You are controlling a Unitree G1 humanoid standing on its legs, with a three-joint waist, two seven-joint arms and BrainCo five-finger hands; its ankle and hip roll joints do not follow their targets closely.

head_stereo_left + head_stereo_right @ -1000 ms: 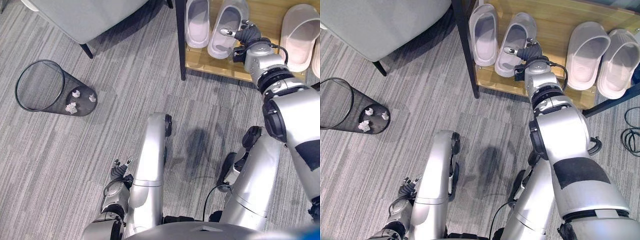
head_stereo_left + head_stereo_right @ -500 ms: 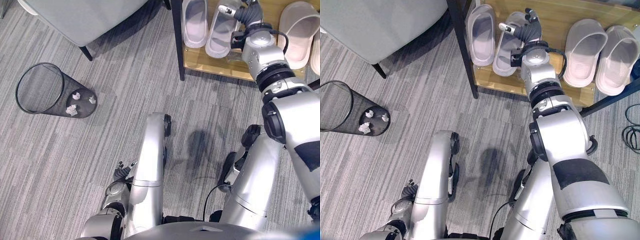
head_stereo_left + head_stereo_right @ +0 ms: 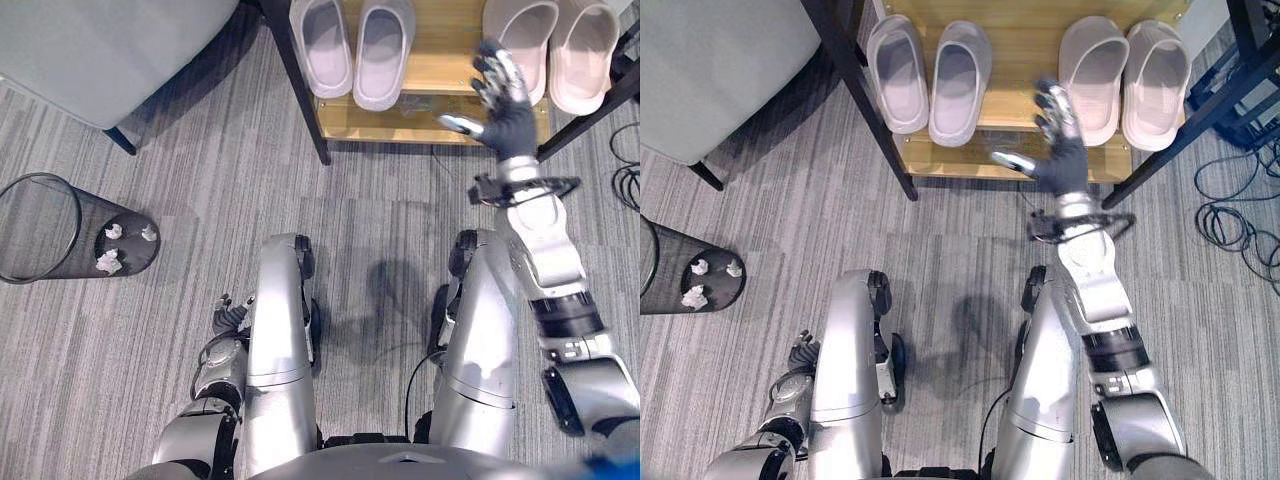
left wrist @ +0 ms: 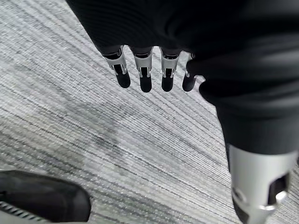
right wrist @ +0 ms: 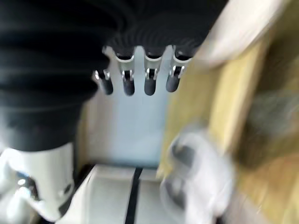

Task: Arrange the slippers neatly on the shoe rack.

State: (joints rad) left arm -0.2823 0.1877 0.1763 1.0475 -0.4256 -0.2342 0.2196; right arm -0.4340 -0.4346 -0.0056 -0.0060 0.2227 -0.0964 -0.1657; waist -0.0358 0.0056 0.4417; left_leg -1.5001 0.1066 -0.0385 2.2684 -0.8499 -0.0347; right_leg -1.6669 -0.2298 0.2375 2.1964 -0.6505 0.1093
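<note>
Two pairs of slippers lie side by side on the wooden shelf of the shoe rack (image 3: 440, 75). The pale lilac pair (image 3: 320, 45) (image 3: 383, 50) is at the left and the pinkish pair (image 3: 517, 40) (image 3: 585, 50) at the right, all with toes pointing away from me. My right hand (image 3: 503, 108) is raised in front of the shelf between the two pairs, open with fingers spread, touching no slipper. Low beside my leg, my left hand (image 3: 230, 318) is open over the grey carpet, its fingers (image 4: 145, 77) holding nothing.
A black mesh bin (image 3: 60, 240) with crumpled paper stands on the carpet at the left. A grey upholstered seat (image 3: 100, 50) is at the back left. The rack's black leg (image 3: 300, 80) stands left of the lilac pair. Dark cables (image 3: 1230, 220) lie at the right.
My right hand has left the right lilac slipper and drawn back from the shelf with fingers spread. That slipper still lies at an angle to its mate. The camera view has shifted.
</note>
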